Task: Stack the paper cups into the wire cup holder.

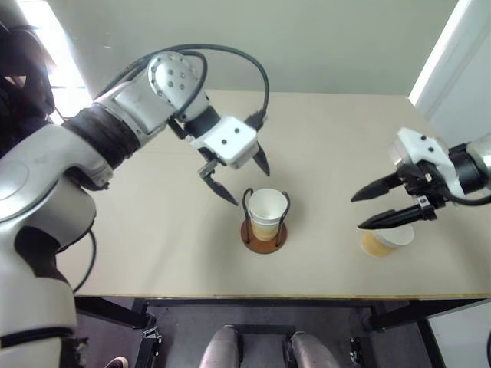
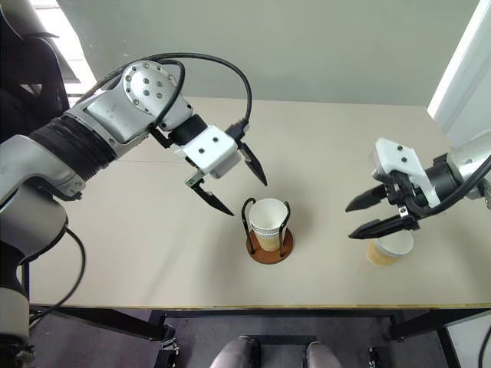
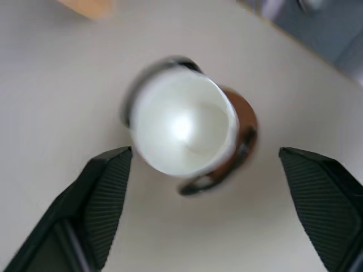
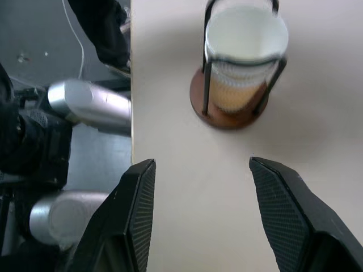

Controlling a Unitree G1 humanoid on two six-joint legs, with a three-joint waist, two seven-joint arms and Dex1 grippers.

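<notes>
The wire cup holder (image 1: pixel 265 236) stands near the middle of the table, with paper cups (image 1: pixel 266 208) nested upright inside its loops. My left gripper (image 1: pixel 250 186) hangs open just above and to the left of the holder, with nothing between its fingers. From the left wrist view, the white inside of the top cup (image 3: pixel 181 124) sits between the spread fingers (image 3: pixel 102 198). Another paper cup (image 1: pixel 386 240) stands on the table at the right. My right gripper (image 1: pixel 357 213) hovers open and empty just over it, pointing toward the holder (image 4: pixel 227 116).
The tan table (image 1: pixel 153 230) ends at its front edge (image 1: pixel 253 297) close to the holder. A white wall panel (image 1: pixel 453 69) rises at the far right. Something dark (image 1: pixel 23 77) stands beyond the table's left end.
</notes>
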